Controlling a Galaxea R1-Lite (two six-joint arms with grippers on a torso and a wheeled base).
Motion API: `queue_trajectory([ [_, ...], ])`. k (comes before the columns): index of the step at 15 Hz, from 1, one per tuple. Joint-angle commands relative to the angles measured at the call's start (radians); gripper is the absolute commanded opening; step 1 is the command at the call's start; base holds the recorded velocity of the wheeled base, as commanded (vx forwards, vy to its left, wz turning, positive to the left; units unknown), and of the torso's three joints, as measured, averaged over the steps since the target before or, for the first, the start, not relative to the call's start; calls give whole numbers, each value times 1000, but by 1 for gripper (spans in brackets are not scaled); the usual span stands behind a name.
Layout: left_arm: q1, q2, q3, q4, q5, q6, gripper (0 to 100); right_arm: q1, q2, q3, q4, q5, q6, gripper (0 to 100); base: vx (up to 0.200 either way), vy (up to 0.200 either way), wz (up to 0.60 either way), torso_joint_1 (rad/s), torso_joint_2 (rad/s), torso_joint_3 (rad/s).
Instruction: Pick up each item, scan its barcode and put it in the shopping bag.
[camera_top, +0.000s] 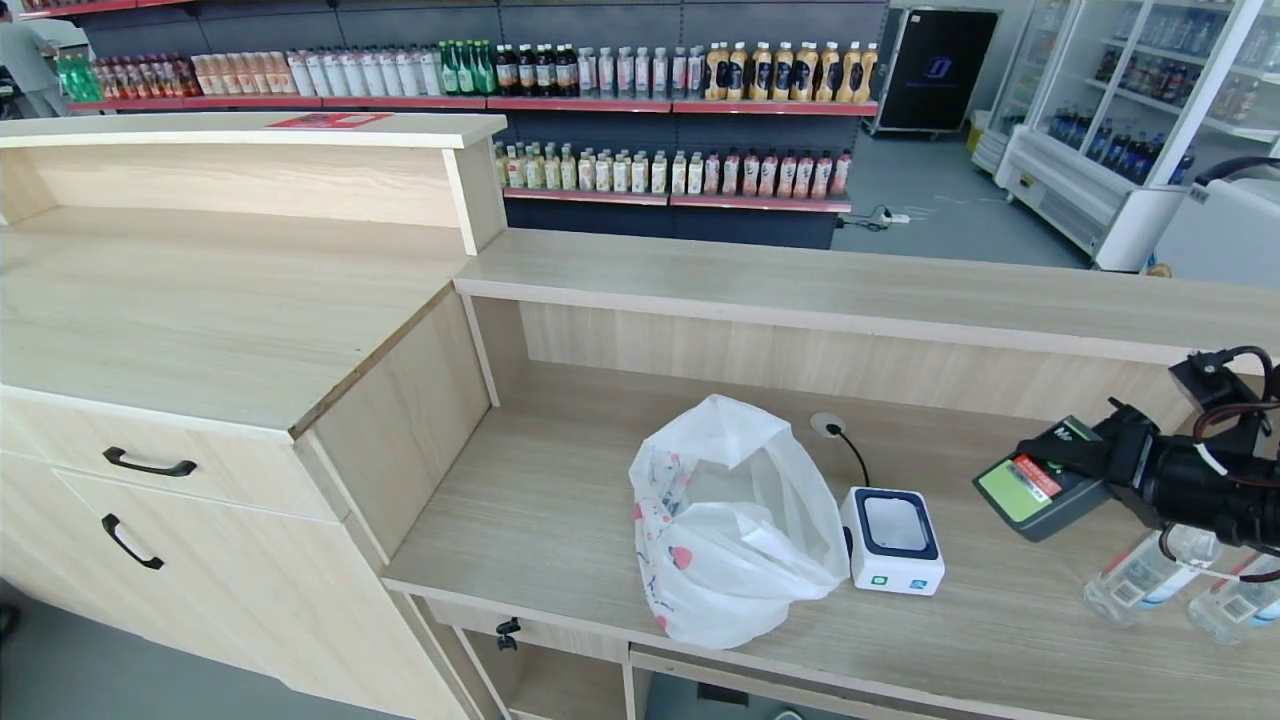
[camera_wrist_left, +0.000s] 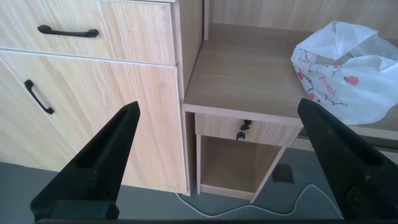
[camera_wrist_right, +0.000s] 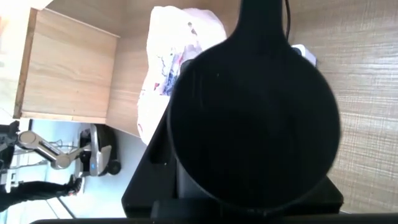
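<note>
My right gripper (camera_top: 1092, 468) hangs above the right end of the lower counter, shut on a dark item (camera_top: 1035, 487) with a green face and a red label. That item looms as a black round shape (camera_wrist_right: 249, 106) in the right wrist view. The white barcode scanner (camera_top: 893, 538) stands on the counter, left of and below the held item. The white shopping bag (camera_top: 735, 520) stands open just left of the scanner. My left gripper (camera_wrist_left: 217, 102) is open and holds nothing, high in front of the cabinet, with the bag (camera_wrist_left: 348, 68) off to one side.
Two clear water bottles (camera_top: 1145, 575) (camera_top: 1235, 605) lie on the counter under the right arm. A raised ledge (camera_top: 860, 290) runs behind the counter. A taller cabinet with drawers (camera_top: 150, 465) stands to the left. A cable (camera_top: 850, 450) leads from the scanner to a hole.
</note>
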Motion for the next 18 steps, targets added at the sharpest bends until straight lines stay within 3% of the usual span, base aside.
queue_trajectory([
  [1, 0, 1, 0, 0, 0, 0, 100, -2, 57, 11, -16, 14, -1, 0, 0, 0, 0, 0, 0, 0],
  [7, 0, 1, 0, 0, 0, 0, 100, -28, 159, 47, -70, 57, -169, 0, 0, 0, 0, 0, 0, 0],
  [18, 0, 1, 0, 0, 0, 0, 100, -19, 257, 4, -180, 72, -192, 0, 0, 0, 0, 0, 0, 0],
])
